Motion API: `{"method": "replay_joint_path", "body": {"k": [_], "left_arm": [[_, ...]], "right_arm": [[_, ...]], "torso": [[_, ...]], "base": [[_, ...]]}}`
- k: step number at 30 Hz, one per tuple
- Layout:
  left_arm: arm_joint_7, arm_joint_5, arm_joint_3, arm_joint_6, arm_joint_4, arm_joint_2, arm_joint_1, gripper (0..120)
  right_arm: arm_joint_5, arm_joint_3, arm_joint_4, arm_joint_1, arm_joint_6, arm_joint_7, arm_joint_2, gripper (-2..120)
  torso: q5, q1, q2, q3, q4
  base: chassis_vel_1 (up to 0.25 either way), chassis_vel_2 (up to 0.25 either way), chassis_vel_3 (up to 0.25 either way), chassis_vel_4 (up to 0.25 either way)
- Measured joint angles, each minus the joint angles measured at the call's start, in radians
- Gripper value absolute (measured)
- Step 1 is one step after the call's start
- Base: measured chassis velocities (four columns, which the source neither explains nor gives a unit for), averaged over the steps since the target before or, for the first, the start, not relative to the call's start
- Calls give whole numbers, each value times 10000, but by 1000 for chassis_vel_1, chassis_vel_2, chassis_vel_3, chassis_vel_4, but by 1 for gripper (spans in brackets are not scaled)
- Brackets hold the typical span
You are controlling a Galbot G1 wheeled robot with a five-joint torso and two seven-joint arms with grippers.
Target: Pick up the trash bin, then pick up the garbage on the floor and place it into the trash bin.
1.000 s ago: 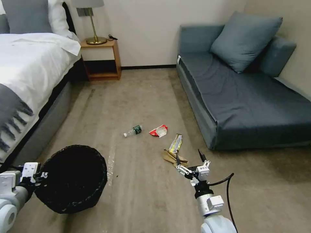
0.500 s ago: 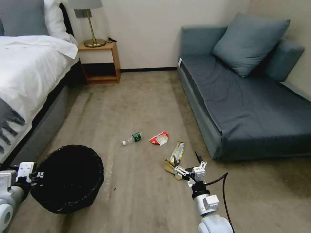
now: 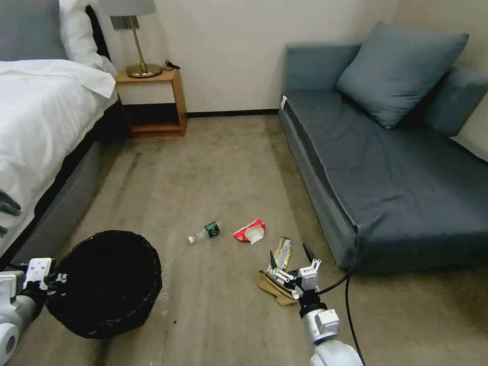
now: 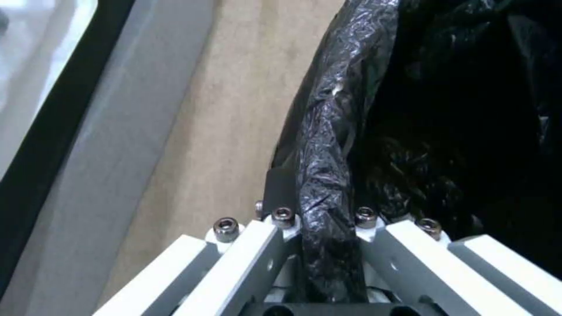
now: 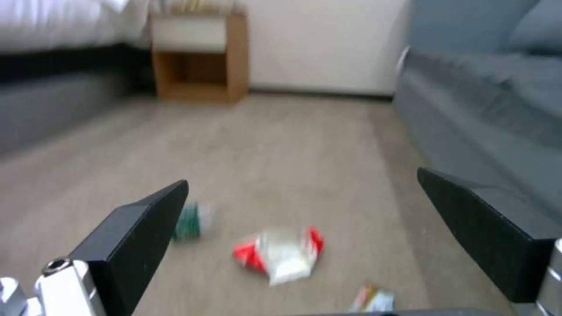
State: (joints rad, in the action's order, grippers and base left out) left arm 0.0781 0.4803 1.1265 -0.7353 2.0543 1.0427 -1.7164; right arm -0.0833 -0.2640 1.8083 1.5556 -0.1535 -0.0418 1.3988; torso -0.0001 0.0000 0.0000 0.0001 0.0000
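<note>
The left end effector point(image 3: 53, 284) is clamped on the rim of the trash bin point(image 3: 104, 282), its fingers point(image 4: 281, 193) pinching the crinkled black bag folded over the edge. The bin sits at about 8 o'clock in the head view, just beside the bed point(image 3: 40, 132).

The right end effector point(image 3: 290, 256) hangs low at about 6 o'clock with its two black fingers point(image 5: 140, 228) spread wide, holding nothing. It is directly over the crumpled brown paper point(image 3: 274, 290) on the floor point(image 3: 218, 168), and the yellow-silver foil wrapper point(image 3: 281, 250) lies just beyond its tips.

The red-and-white packet point(image 3: 249, 231) lies toward 11 o'clock from that end effector, and the clear bottle point(image 3: 204, 232) with the green label lies at 9 o'clock from the packet. The grey sofa point(image 3: 386, 168) stands at 3 o'clock of the litter.
</note>
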Motion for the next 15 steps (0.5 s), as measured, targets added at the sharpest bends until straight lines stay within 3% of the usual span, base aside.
{"method": "replay_joint_path", "body": {"k": [1,4,6,15], "left_arm": [[0,0,0,0,0,0,0,3],[27,-102,-1,1,-23,18,-6,3],[54,-124,-3,1,-23,23,-24,3],[143,-175,53,-2,-28,-1,-66,3]], "right_arm": [[0,0,0,0,0,0,0,100],[8,448,-332,-389,1722,211,-505,100],[361,674,-870,-890,2382,480,-864,100],[1843,1570,-2667,-2632,3679,1605,-1886,100]], "torso": [[0,0,0,0,0],[1,0,0,0,-2],[2,0,0,-1,-1],[2,0,0,0,1]], "base": [[-92,83,87,-89],[-47,67,44,-61],[0,0,0,0],[0,0,0,0]]}}
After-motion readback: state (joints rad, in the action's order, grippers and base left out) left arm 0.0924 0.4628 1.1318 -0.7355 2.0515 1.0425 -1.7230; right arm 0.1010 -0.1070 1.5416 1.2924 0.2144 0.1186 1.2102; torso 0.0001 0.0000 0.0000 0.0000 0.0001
